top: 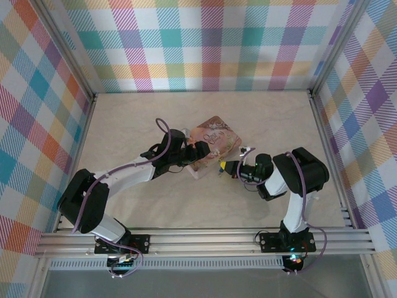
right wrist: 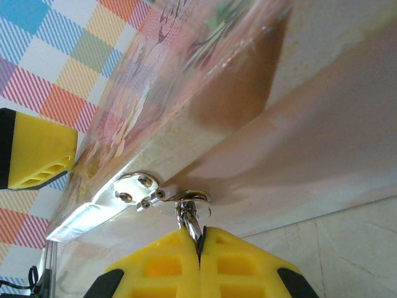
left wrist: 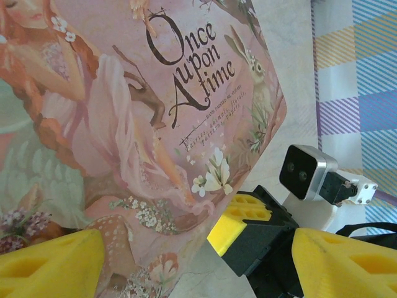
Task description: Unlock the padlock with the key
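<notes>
In the right wrist view my right gripper [right wrist: 200,241] is shut on the padlock. Its silvery shackle [right wrist: 190,216] rises out from between the yellow fingertips and hooks through the metal hasp [right wrist: 138,186] on the side of the pink illustrated tin [right wrist: 186,74]. The padlock's blue body is hidden behind the fingers in this view. The key is hidden or out of view. From above, the right gripper [top: 221,166] points at the tin's near edge. My left gripper [top: 200,151] stands open over the tin [top: 217,138], its fingers wide apart around the tin's corner [left wrist: 124,124].
The tin lies near the middle of the beige table [top: 136,118]. Plaid walls [top: 205,43] close in the left, back and right sides. The two grippers are close together at the tin's near edge. The right gripper's finger [left wrist: 245,218] lies lower than the left gripper's fingers.
</notes>
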`<state>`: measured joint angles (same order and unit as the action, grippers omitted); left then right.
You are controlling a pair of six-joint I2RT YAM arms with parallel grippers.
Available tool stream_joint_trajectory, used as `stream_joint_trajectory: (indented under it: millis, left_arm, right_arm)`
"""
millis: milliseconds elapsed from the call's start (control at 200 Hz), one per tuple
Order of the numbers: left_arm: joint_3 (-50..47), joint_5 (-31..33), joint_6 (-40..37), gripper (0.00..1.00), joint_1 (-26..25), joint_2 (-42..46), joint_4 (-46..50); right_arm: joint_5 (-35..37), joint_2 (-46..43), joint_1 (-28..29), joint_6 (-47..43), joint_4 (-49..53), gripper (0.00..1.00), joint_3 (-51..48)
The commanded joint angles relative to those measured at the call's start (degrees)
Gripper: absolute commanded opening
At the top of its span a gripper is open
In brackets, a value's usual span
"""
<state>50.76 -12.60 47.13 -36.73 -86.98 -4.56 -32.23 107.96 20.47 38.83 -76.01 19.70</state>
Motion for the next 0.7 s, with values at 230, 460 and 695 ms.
stream_joint_trajectory:
  millis: [230,460,695]
  left_arm:
    - [-2.45,3.64,-0.06,0.80,0.17,-2.12,11.88]
    - [-2.18,3.90,-0.33,0.80,0.17,-1.73,12.40]
    - [-2.18,3.97,-0.32,0.80,0.17,-1.62,12.59]
  right_arm:
    - [-2.11,1.18,-1.70,0.99,-4.59,0.07,2.18]
    - [-3.02,1.48,-1.62,0.99,-4.59,0.11,2.54]
    - [-3.29,1.13,-1.57,0.80,-4.59,0.13,2.27]
